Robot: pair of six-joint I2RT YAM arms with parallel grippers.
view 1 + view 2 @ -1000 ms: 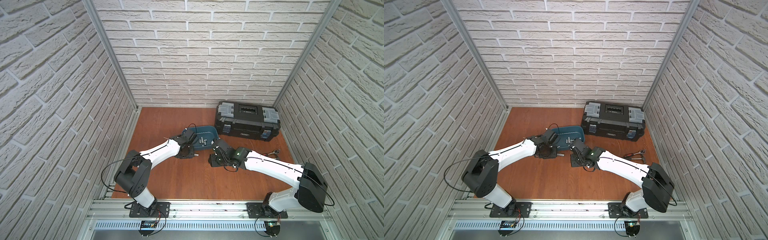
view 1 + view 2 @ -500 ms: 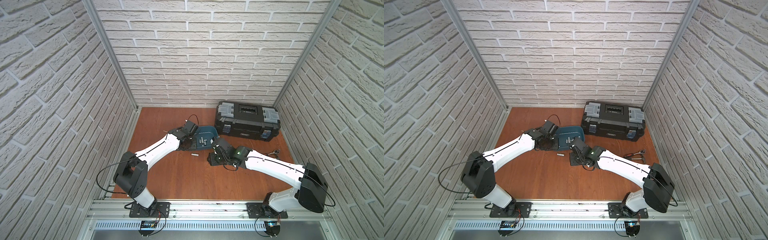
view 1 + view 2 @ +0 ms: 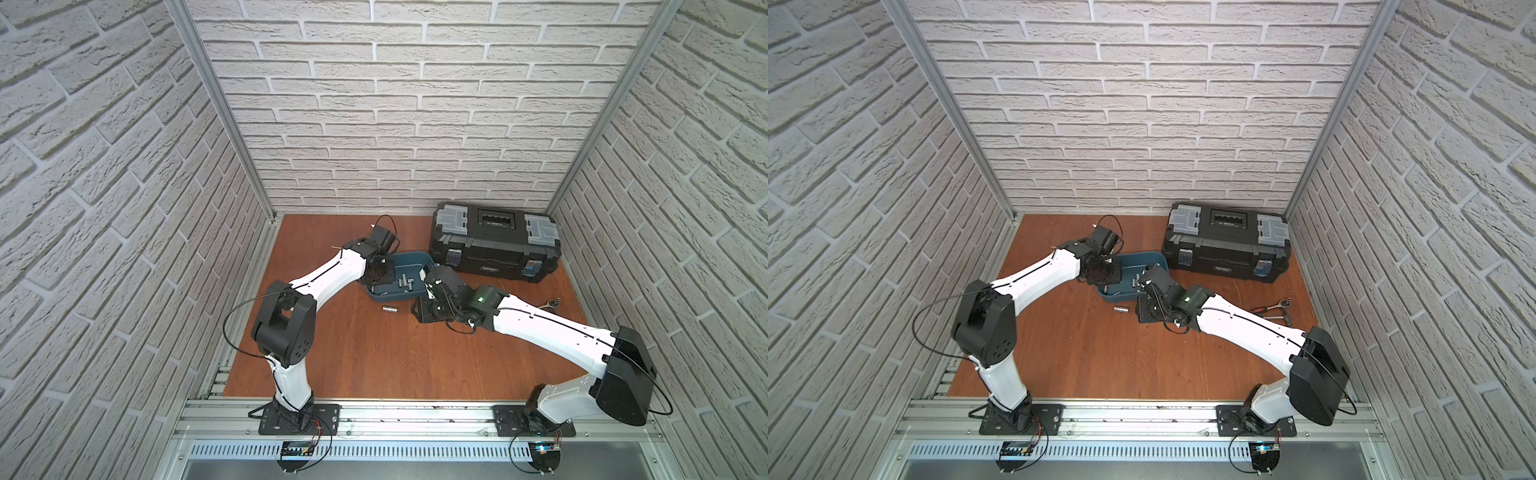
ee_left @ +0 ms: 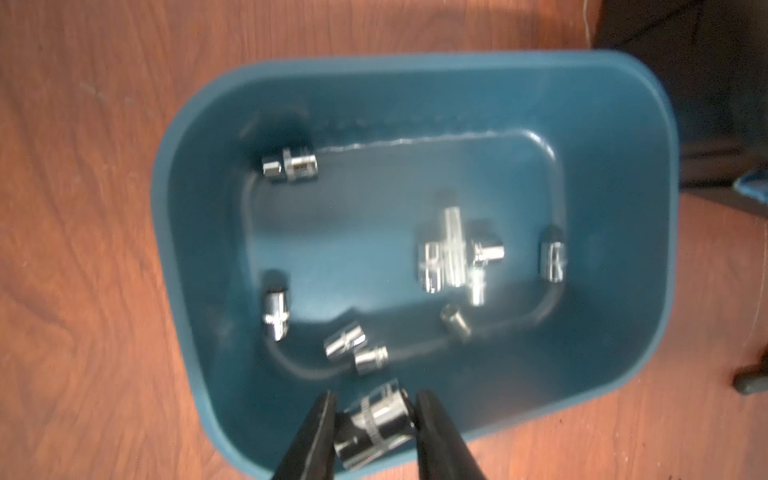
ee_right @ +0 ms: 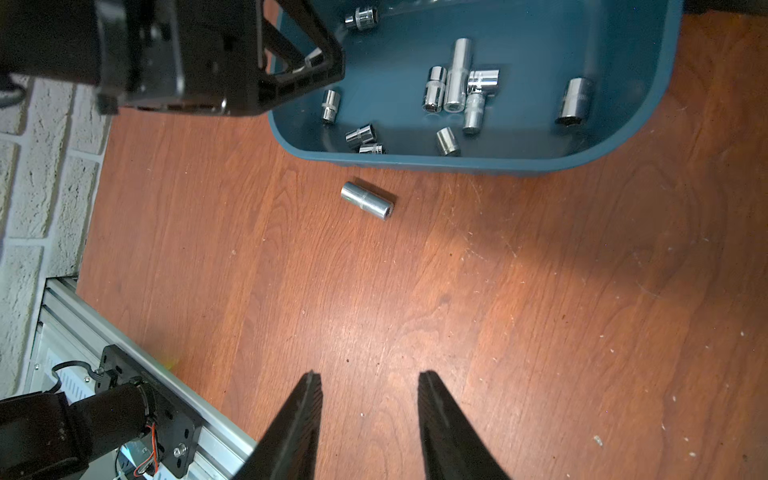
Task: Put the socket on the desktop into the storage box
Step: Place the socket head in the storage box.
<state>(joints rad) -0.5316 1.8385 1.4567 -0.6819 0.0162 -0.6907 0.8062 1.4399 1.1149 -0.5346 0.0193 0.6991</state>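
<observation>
Desktop (image 3: 374,353): storage box (image 3: 390,296), toolbox (image 3: 494,245), socket (image 3: 390,309), wrench (image 3: 1273,306).

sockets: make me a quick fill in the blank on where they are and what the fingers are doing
The left fingers grip a ____ over the storage box.
A loose socket lies on the ____ just outside the storage box.
The right fingers stand ____ with nothing between them.
Missing: socket, desktop, open.
</observation>
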